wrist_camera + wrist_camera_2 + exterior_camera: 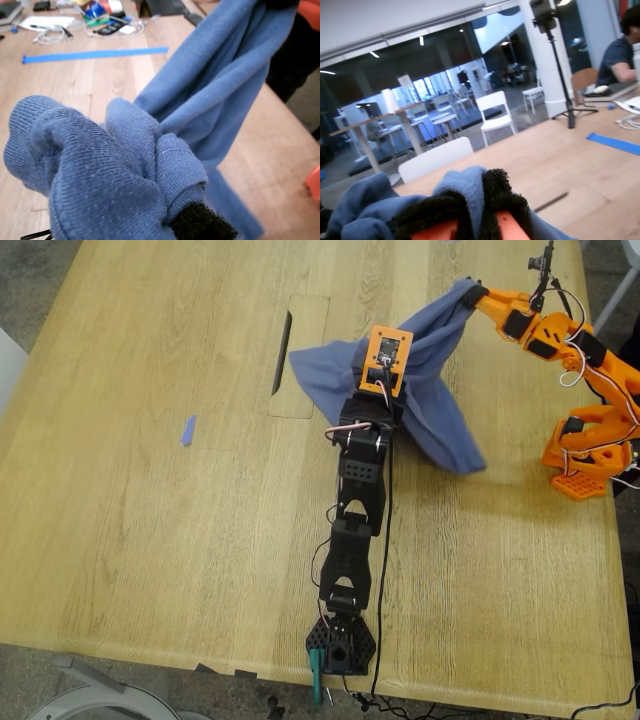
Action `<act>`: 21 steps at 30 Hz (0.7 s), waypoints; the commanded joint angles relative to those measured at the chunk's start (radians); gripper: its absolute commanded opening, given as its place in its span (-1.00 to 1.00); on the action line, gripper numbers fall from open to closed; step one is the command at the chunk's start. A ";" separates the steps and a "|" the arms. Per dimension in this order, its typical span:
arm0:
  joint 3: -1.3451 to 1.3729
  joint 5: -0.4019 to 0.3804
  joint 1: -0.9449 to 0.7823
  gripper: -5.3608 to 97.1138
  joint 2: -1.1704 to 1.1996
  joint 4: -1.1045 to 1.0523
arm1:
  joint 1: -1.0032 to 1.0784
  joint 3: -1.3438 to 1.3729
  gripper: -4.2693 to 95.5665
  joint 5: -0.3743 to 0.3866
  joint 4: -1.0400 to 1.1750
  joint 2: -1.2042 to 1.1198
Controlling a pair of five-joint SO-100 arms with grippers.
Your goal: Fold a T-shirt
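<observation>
The slate-blue T-shirt [440,400] hangs bunched between the two arms above the wooden table [150,540], one end drooping to the tabletop towards the exterior view's right. My first gripper [383,368], on the black arm in the middle, is shut on a wad of the shirt [100,170]; a black pad [200,225] shows under the cloth. My second gripper [468,290], on the orange arm at the exterior view's right, is shut on the shirt's upper end [465,185], with its black-padded fingers [500,200] pinching cloth. The print is hidden.
A small blue strip [188,430] lies on the table at the exterior view's left. A dark slot [281,352] cuts the tabletop beside the shirt. Blue tape [95,54], cables and clutter [100,22] lie farther off. A seated person [620,50] and a tripod [560,65] stand beyond.
</observation>
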 commanded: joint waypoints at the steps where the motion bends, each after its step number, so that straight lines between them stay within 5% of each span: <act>1: -0.017 -0.034 0.012 -0.90 0.232 -0.084 | -0.038 -0.133 -0.91 -0.002 0.015 0.000; 21: -0.012 -0.086 0.199 -0.90 0.431 -0.249 | -0.181 -0.638 -0.91 -0.043 0.290 -0.141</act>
